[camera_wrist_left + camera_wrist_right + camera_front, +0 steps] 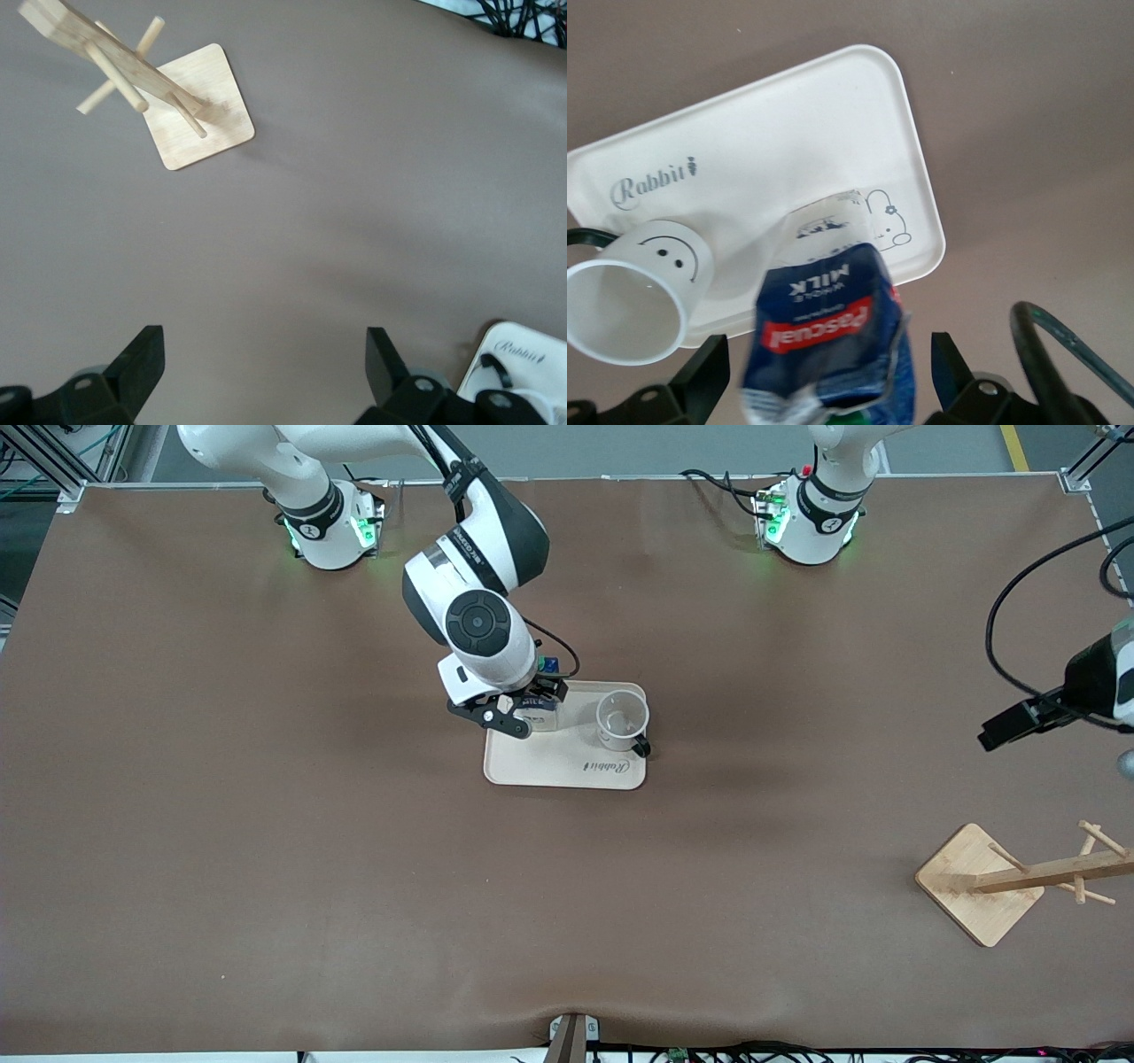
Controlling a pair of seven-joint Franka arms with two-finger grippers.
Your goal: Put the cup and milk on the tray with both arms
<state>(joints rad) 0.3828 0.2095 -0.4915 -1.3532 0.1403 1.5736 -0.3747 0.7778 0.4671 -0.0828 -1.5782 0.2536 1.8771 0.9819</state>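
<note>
The cream tray [567, 766] lies mid-table. The white cup [622, 722] with the smiley face stands upright on it, on the side toward the left arm's end. The milk [542, 713] stands on the tray beside the cup, toward the right arm's end. My right gripper [523, 713] is around the carton's top, fingers open with a gap on each side. The right wrist view shows the milk [824, 328], the cup [629, 301], the tray [788, 133] and my right gripper [828, 372]. My left gripper [1019, 724] is open and empty, up over the table at the left arm's end, also seen in the left wrist view [264, 363].
A wooden rack with pegs on a square base [979, 881] stands near the left arm's end, nearer to the front camera than the left gripper. It also shows in the left wrist view [199, 106], with a tray corner [523, 363] at the edge.
</note>
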